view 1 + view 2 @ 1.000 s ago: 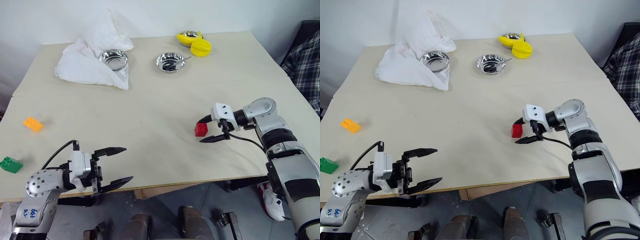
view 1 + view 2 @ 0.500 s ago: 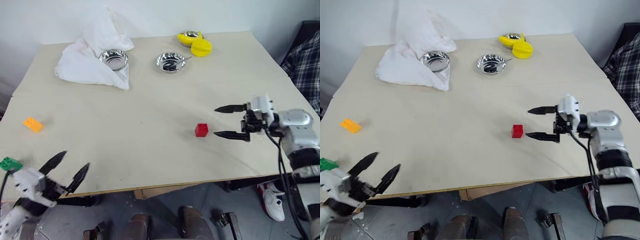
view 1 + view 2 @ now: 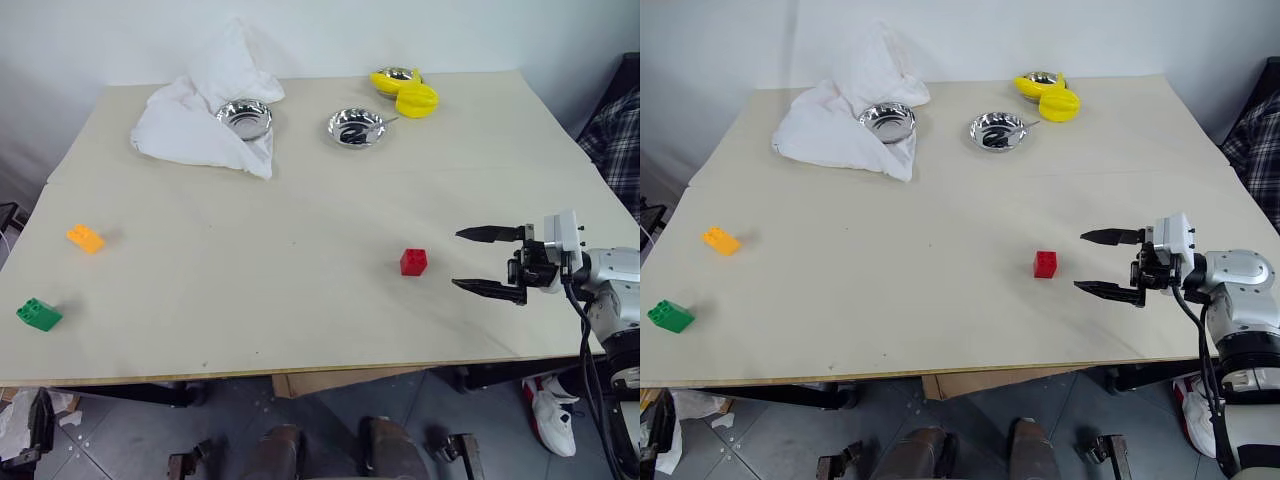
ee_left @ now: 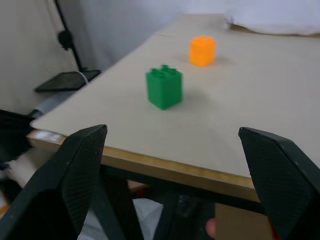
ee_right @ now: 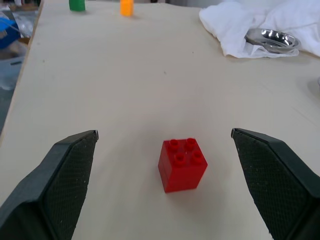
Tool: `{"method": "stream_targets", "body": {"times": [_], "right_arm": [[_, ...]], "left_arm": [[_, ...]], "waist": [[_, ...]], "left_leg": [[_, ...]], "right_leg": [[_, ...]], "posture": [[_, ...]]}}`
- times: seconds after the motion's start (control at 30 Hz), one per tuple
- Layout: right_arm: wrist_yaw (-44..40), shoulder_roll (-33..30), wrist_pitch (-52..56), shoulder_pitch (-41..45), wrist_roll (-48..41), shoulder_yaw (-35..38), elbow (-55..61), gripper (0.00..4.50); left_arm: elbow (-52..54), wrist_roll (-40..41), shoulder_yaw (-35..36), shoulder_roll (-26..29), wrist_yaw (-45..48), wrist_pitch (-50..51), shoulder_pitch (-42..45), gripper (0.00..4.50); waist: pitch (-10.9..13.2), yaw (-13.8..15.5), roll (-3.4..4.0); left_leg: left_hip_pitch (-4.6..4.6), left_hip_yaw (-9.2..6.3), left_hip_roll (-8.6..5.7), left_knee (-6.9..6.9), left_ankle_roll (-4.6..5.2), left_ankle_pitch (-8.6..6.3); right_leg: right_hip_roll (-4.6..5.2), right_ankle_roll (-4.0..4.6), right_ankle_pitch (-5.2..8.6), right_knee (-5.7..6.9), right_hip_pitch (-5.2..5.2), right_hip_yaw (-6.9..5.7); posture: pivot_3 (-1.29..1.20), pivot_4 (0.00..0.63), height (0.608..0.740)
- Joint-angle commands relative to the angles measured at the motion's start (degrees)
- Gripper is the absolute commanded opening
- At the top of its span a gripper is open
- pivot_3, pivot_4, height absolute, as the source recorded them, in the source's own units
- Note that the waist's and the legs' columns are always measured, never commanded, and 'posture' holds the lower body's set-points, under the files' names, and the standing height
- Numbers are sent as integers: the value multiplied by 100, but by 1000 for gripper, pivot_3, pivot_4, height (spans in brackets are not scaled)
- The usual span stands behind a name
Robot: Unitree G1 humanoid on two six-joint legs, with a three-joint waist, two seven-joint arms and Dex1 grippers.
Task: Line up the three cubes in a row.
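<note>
The red cube (image 3: 413,262) sits alone on the table right of centre. My right gripper (image 3: 457,259) hovers just right of it, level, open and holding nothing; in the right wrist view the red cube (image 5: 182,164) lies a little beyond the open fingertips. The orange cube (image 3: 85,238) and the green cube (image 3: 38,314) rest far off near the table's left edge, the green one nearer the front. My left gripper (image 4: 172,130) stands open off the table's edge, facing the green cube (image 4: 164,87) with the orange cube (image 4: 202,50) behind it.
At the back of the table (image 3: 300,330), a white cloth (image 3: 190,115) partly wraps a steel bowl (image 3: 245,118). A second bowl (image 3: 357,127) and yellow lemon-shaped objects (image 3: 405,92) stand to its right. A plaid fabric (image 3: 615,130) lies beyond the right edge.
My left arm swung back and left, nearly leaving the head views. My right gripper drew away to the right from the red cube, which stayed put. The camera shifted slightly.
</note>
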State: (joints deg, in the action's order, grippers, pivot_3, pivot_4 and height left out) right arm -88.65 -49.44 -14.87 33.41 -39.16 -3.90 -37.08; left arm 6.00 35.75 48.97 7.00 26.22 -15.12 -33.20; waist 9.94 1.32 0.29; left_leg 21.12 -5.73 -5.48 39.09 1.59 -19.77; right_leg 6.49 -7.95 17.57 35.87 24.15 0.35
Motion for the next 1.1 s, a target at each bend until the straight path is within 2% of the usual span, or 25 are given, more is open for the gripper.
{"method": "stream_targets", "body": {"times": [0.03, 0.27, 0.37, 0.5, 0.6, 0.67, 0.83, 1.07, 1.1], "right_arm": [[-385, 8, 133, 27, -95, 21, 254, 4474], [-385, 132, 220, -5, -32, 21, 375, 4474], [-385, 123, 285, -11, -29, 7, 393, 4474], [-385, 107, 376, -53, -25, -20, 503, 4474], [-385, 101, 475, -93, -36, -42, 634, 4474], [-385, 119, 557, -113, 0, -19, 695, 4474], [-385, 195, 696, -212, 38, 60, 946, 4474], [-385, 310, 896, -397, 59, 240, 1316, 4474], [-385, 323, 913, -423, 67, 268, 1345, 4492]], "left_arm": [[426, 211, 194, 100, -412, -4, 79, 4500], [1199, -145, -84, 419, -1648, 980, 332, 4500], [1890, -384, -295, 591, -2504, 1830, 569, 4500], [2022, -286, -86, 816, -3942, 3273, 1129, 4500], [1853, -222, -103, 1147, -4502, 4215, 1668, 4500], [1535, -318, -246, 1472, -4517, 4601, 2060, 4500], [972, -510, -486, 1786, -4324, 4843, 2680, 4500], [559, -843, -600, 1834, -4352, 4997, 3168, 4500], [504, -866, -620, 1835, -4316, 4993, 3237, 4305]], "waist": [[0, 18, 0], [-1, 8, -2], [-1, 20, -2], [-1, 17, -2], [-1, 1, -2], [-1, 8, -2], [-2, 7, -2], [-3, 5, -4], [-3, 6, -4]], "left_leg": [[1, -1, 1, 0, 0, 0], [0, -2, 2, -1, -1, -1], [0, -3, 2, 0, -1, 0], [-2, -5, 3, 0, -3, 0], [-1, -4, 3, -2, -5, -2], [2, -6, 5, -2, -8, -1], [1, -5, 4, -1, -14, 2], [5, -5, 6, -2, -14, 2], [4, -5, 6, -2, -14, 2]], "right_leg": [[0, 0, 0, 0, 0, -1], [-3, 0, -1, 2, 1, -1], [-3, -1, -1, 4, 1, -1], [-6, -1, -2, 11, 2, -1], [-8, -2, -2, 15, 10, 2], [-10, -1, -2, 19, 15, -2], [-11, 4, -5, 23, 16, -1], [-11, 3, -5, 22, 19, -4], [-11, 3, -5, 23, 19, -4]], "posture": [[0, 150, 740], [0, 150, 740], [0, 150, 740], [0, 150, 740], [0, 150, 740], [0, 150, 740], [0, 150, 740], [0, 150, 740], [0, 150, 740]]}}
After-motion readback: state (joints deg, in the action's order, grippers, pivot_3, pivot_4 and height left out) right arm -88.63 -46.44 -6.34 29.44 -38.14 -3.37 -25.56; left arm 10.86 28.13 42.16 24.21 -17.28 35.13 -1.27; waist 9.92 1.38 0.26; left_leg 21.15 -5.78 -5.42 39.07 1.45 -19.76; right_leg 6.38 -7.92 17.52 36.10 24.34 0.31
